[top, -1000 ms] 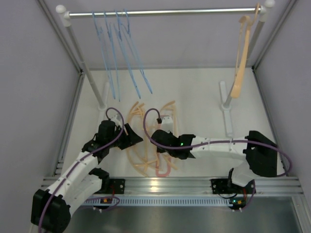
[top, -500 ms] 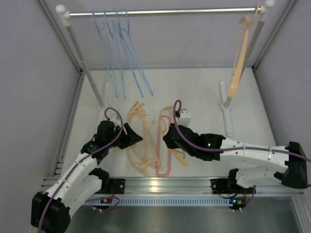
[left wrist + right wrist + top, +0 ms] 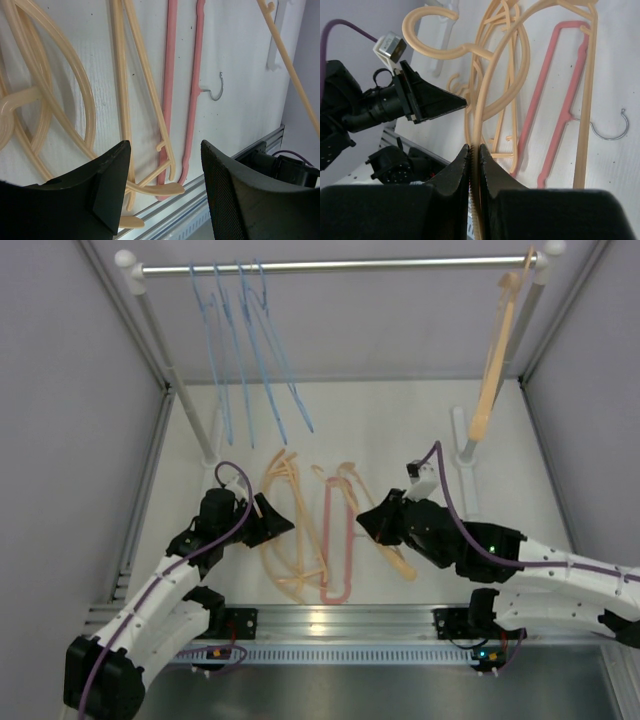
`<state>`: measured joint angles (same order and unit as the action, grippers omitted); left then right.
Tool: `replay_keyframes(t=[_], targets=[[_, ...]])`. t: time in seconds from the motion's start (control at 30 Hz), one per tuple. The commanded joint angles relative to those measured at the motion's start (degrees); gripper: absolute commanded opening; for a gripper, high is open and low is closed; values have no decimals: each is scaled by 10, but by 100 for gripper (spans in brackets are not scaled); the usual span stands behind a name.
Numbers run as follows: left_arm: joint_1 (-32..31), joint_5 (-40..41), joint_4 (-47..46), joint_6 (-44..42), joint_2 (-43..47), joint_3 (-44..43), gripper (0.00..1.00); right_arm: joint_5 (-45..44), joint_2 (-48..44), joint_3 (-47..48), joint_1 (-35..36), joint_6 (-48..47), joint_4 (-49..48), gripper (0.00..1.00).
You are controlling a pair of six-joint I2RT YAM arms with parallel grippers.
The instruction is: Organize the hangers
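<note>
Your right pincer point(image 3: 367, 523) point(image 3: 474, 148) is clamped on a thin bar of a peach hanger point(image 3: 385, 545) point(image 3: 475, 132), jaws pressed together on it. Your left pincer point(image 3: 283, 525) point(image 3: 165, 185) stands wide apart with nothing between its jaws, over the peach pile point(image 3: 278, 540) on the table point(image 3: 400, 430). The pink hanger point(image 3: 328, 540) point(image 3: 169, 75) lies flat between your two pincers, its metal hook toward the right one. Far ahead of the left pincer, blue hangers point(image 3: 245, 350) hang on the rail point(image 3: 340, 264). Ahead of the right pincer, another peach one point(image 3: 490, 370) hangs at the rail's right end.
</note>
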<state>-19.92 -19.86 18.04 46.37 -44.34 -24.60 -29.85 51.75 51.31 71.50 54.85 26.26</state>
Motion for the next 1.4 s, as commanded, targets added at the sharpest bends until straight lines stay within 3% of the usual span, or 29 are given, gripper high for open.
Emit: replay_keyframes(t=[0.0, 0.47, 0.9, 1.37], targets=[[0, -3, -22, -1, 8, -12, 63, -16, -44, -1, 13, 21, -1, 0], [0, -11, -31, -1, -1, -10, 63, -84, -127, 36, 12, 45, -37, 0], [0, -22, -42, -1, -8, 1, 63, -122, -79, 141, 12, -10, -134, 0], [0, -31, -64, 2, -20, 17, 63, -230, -36, 254, 11, -108, -234, 0]])
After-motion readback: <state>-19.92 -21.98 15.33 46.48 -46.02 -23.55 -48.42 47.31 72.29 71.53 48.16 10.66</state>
